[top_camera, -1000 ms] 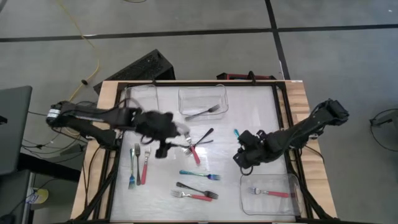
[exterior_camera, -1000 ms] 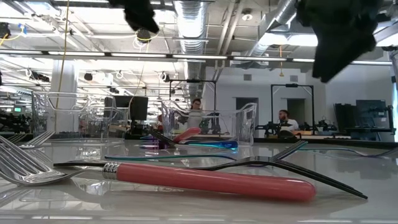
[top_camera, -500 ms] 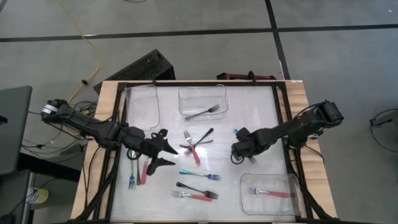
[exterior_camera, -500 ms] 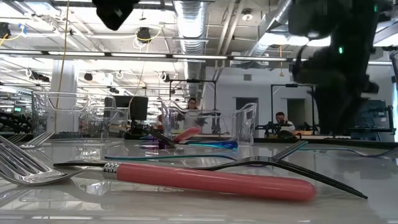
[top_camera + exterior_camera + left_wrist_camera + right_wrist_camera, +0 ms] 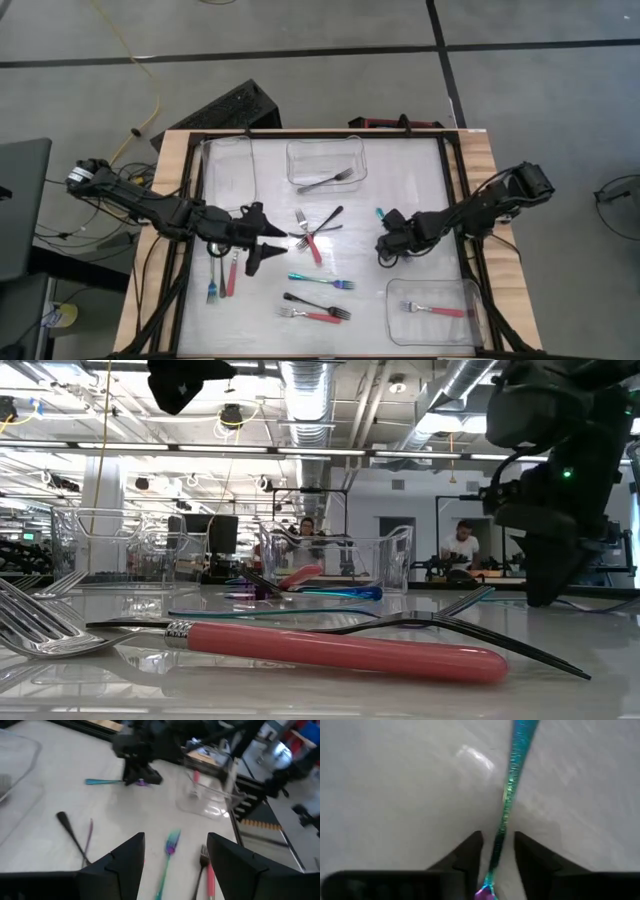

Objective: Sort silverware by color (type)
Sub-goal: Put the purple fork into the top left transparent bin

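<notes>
We think the main risk is at the right gripper. Its fingers stand on both sides of the thin teal fork, which lies flat on the table, with small gaps on each side, so the fork is not yet clamped. The handle is very slim and low; if the fingers close too high or a little off-centre, we could push the fork sideways or pinch only its edge, and it may slip out on lifting.

A smaller risk is on the left. Just ahead of the left gripper lie the crossed red and black forks, and below its open fingers a second teal fork. A wide sweep here could scatter them.

The right arm reaches in from the table's right edge and bends down steeply, fingertips at the surface. The left arm stretches high across from the left side, its gripper above the table with fingers apart and holding nothing. Close beside the right gripper is the tub with one red fork.
</notes>
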